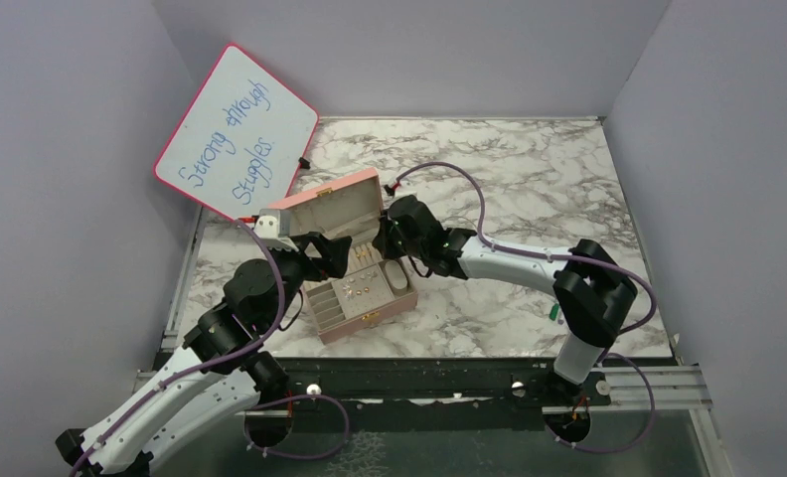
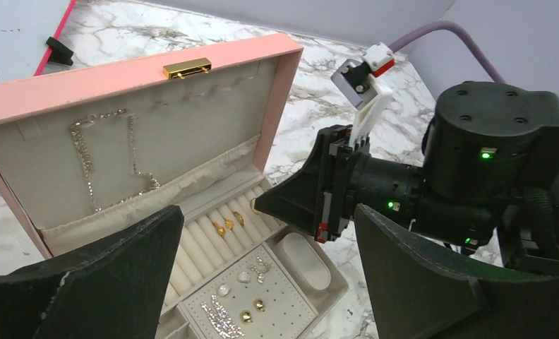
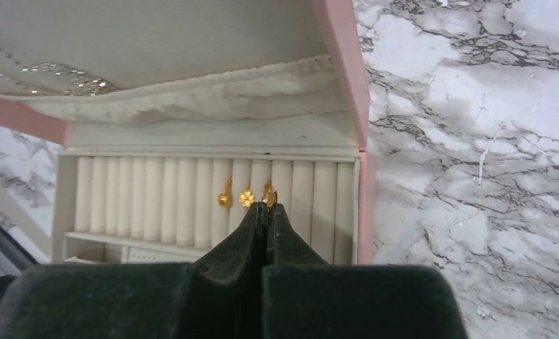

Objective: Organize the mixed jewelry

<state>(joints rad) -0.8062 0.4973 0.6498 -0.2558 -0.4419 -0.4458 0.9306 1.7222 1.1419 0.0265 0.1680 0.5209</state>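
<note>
Gold rings (image 3: 245,198), ribbed cream rolls (image 3: 157,198), pink box (image 3: 342,70)

3 gold rings (image 3: 246,197) stand upright in roll slots. A fourth is held in R pincer (image 3: 266,207) tips, other 3 just beside. Gold studs (image 2: 253,311) lie on pad, apart from pincer.
</note>
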